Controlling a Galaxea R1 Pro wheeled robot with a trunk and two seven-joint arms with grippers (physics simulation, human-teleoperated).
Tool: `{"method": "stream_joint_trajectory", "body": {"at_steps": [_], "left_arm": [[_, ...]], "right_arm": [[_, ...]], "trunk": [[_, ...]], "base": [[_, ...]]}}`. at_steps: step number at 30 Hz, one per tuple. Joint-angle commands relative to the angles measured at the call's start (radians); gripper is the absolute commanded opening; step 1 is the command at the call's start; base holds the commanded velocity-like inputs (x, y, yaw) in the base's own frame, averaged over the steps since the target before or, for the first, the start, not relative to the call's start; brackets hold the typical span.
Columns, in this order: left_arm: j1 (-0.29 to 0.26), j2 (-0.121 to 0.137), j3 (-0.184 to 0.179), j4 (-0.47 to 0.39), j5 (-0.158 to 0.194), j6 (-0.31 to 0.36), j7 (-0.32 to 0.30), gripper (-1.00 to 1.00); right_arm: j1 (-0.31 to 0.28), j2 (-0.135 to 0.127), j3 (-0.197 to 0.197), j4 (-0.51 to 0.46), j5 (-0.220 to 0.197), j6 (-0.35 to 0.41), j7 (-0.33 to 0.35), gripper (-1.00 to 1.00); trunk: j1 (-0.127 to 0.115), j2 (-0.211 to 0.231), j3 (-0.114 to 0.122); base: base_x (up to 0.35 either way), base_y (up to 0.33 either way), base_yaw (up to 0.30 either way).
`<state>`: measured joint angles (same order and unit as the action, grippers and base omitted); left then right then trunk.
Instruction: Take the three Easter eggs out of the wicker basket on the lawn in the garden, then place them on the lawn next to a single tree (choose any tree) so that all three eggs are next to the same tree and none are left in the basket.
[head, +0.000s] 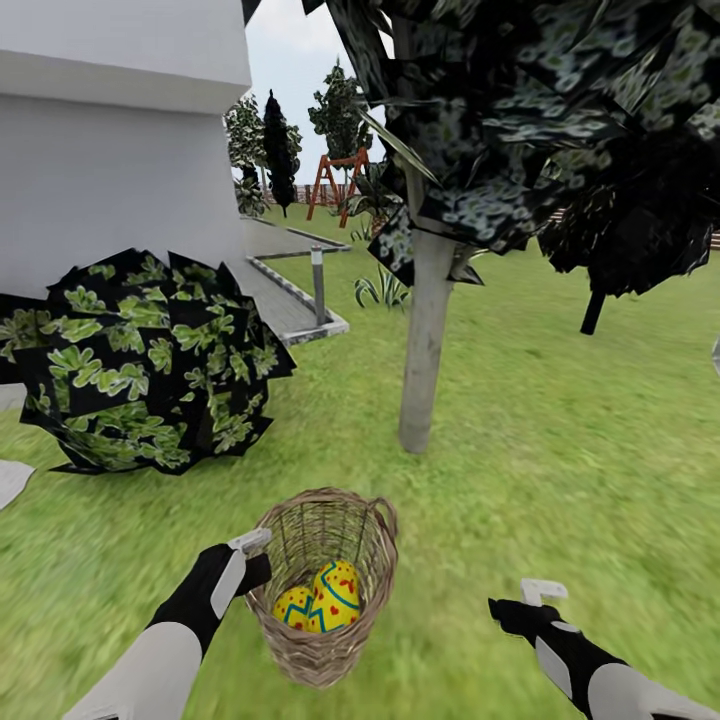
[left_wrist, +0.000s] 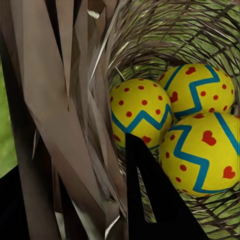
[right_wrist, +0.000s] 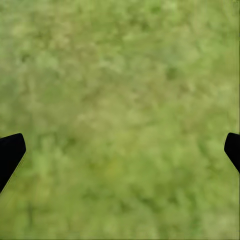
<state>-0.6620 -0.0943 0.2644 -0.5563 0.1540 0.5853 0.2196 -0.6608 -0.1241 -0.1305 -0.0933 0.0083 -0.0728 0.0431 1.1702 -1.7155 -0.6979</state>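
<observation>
Lawn (head: 560, 420) of mottled green grass spreads across the head view, w/ a white building wall (head: 110, 150) at far left. Tree (head: 428, 330) w/ pale straight trunk and dark speckled canopy stands mid-frame, rooted in the grass well beyond the basket; a round black-and-green bush (head: 150, 365) sits to its left, well apart from the trunk. Wicker basket (head: 325, 590) is held up off the grass between the two arms, well short of the tree's base. Inside it: Easter eggs (left_wrist: 192, 125), three yellow ones w/ blue zigzags and red dots/hearts, packed touching each other at the bottom per the left wrist view; head view shows approx. two of them. Left gripper (head: 250, 560) is at the basket's rim, one finger inside by the eggs, the other outside the weave, holding it up. Right gripper (head: 540, 600) hangs over bare grass right of the basket, fingers spread wide, holding nothing.
</observation>
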Motion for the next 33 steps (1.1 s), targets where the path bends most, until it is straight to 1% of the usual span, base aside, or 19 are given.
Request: {"method": "stream_joint_trajectory", "body": {"at_steps": [1,5,7,16,22,23,24,26,29,33], "left_arm": [[-0.001,-0.001,0.004,-0.002,0.016,0.002,0.006,-1.00],[-0.001,-0.001,0.004,-0.002,0.016,0.002,0.006,-1.00],[-0.001,-0.001,0.004,-0.001,0.016,0.002,0.006,-1.00],[-0.001,-0.001,0.004,-0.001,0.016,0.003,0.006,-1.00],[-0.001,-0.001,0.004,-0.001,0.016,0.004,0.006,-1.00],[0.002,0.005,0.007,-0.001,0.016,0.003,0.006,-1.00],[0.005,0.007,0.006,-0.002,0.018,0.003,0.006,-1.00],[0.007,0.007,0.006,-0.002,0.000,0.003,0.006,-1.00],[0.008,0.007,0.006,-0.002,0.002,0.004,0.005,-1.00],[0.009,0.007,0.004,-0.002,0.008,0.004,0.004,-1.00]], "right_arm": [[0.000,0.000,-0.008,0.001,0.001,-0.004,0.005,1.00],[0.000,0.001,-0.008,0.001,0.001,-0.004,0.005,1.00],[0.000,0.005,-0.006,0.002,0.002,-0.004,0.006,1.00],[0.000,0.001,-0.007,0.002,0.001,-0.004,0.006,1.00],[0.000,-0.001,-0.007,0.001,0.001,-0.004,0.006,1.00],[-0.006,-0.005,-0.006,-0.005,-0.002,0.002,0.008,1.00],[-0.012,0.000,-0.006,-0.010,-0.002,-0.004,0.008,1.00],[-0.023,0.000,-0.006,-0.017,-0.002,-0.015,0.008,1.00],[-0.040,0.000,-0.007,-0.031,-0.002,-0.016,0.008,1.00],[-0.056,0.000,-0.008,-0.032,-0.002,-0.016,0.008,1.00]], "trunk": [[0.001,0.000,-0.001],[0.001,0.000,-0.001],[0.001,0.000,-0.001],[0.001,0.000,0.003],[0.001,0.000,0.004],[0.001,0.000,0.004],[0.001,0.000,0.004],[0.001,0.000,0.004],[0.001,0.000,0.004],[0.001,0.000,0.004]], "base": [[0.331,0.000,0.000],[0.331,0.000,0.000],[0.331,0.000,0.000],[0.331,0.000,-0.247],[0.331,-0.070,-0.021],[0.000,0.000,0.000],[0.000,0.000,0.000],[0.000,0.000,0.000],[0.026,0.000,0.000],[0.290,0.000,0.000]]}}
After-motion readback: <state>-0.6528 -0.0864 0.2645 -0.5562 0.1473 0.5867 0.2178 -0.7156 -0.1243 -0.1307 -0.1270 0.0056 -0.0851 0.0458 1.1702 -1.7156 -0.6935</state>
